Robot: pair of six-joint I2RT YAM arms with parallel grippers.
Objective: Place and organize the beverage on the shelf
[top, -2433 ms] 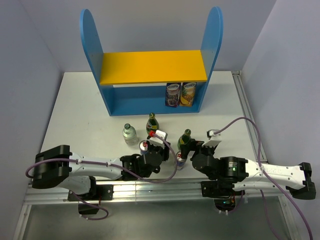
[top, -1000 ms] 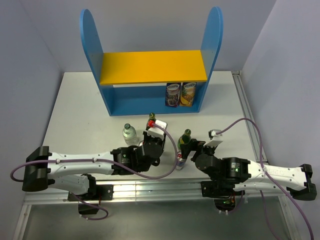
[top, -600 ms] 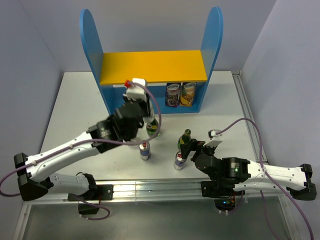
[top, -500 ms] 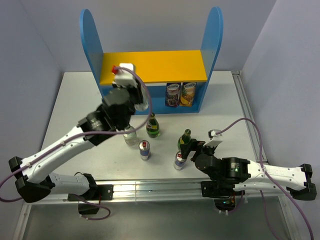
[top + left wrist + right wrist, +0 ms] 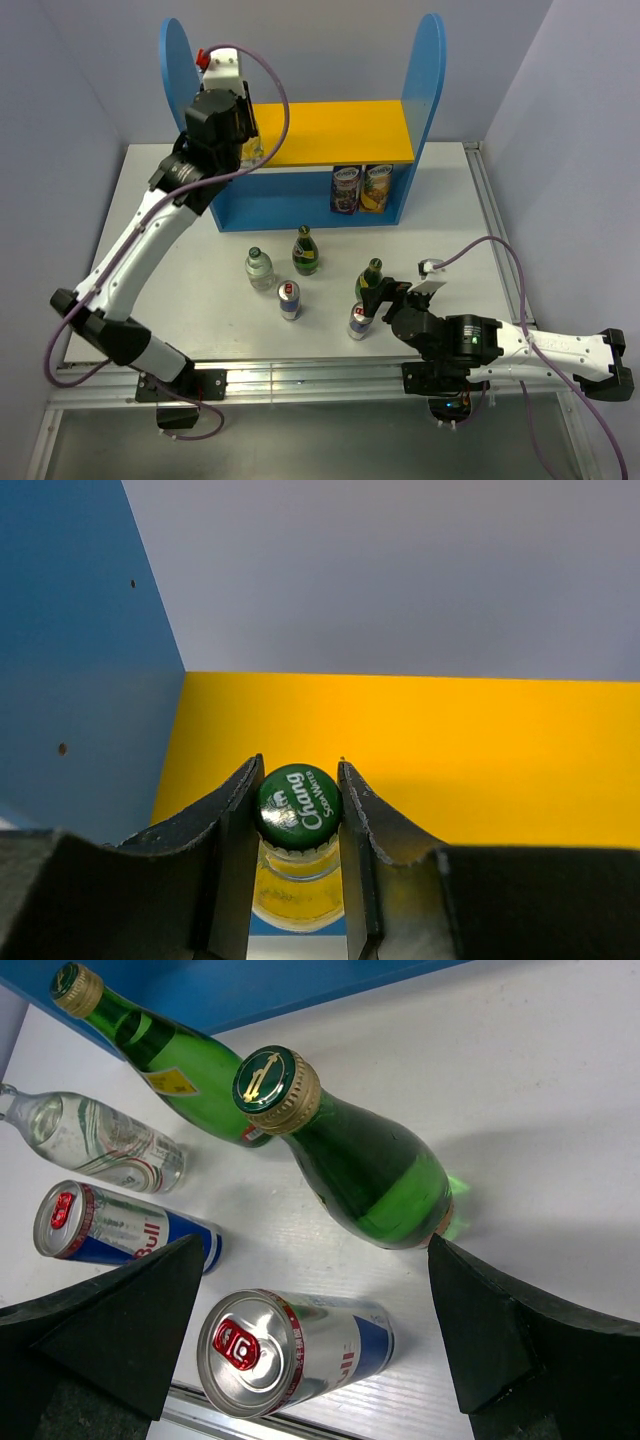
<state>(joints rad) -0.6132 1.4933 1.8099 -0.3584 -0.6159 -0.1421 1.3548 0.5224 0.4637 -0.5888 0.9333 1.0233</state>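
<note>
White table [image 5: 150, 220], pale grey walls on three sides.

Nearest me, the right gripper [image 5: 388, 297] sits low over the table. Its fingers are spread wide and hold nothing. It is likely lined up on the drinks just ahead.

Those are a slim blue-silver can [image 5: 359, 320] just beside a dark green glass bottle with a yellow label [image 5: 370, 278]. To the left stand a second blue-silver can [image 5: 288, 299], a second green bottle [image 5: 305, 252] and a clear glass bottle [image 5: 258, 270]. All are upright, loosely clustered, none shelved.

Farther back is the blue two-tier shelf with round-topped side panels [image 5: 428, 70]. A purple fruit-printed container [image 5: 345, 188] and a yellow fruit-printed container [image 5: 375, 188] stand at the right end of its lower tier.

Farthest and highest, the left gripper [image 5: 299, 767] pinches the green-capped neck of a clear glass bottle [image 5: 298, 895]. It holds the bottle over the left end of the yellow upper board [image 5: 480, 750]. The neck grip, I'd judge, lets it hang plumb for setting down. Whether its base touches the board I cannot tell.

Count: six drinks, two of each kind. Five are on the table, one carried. Two containers.
</note>
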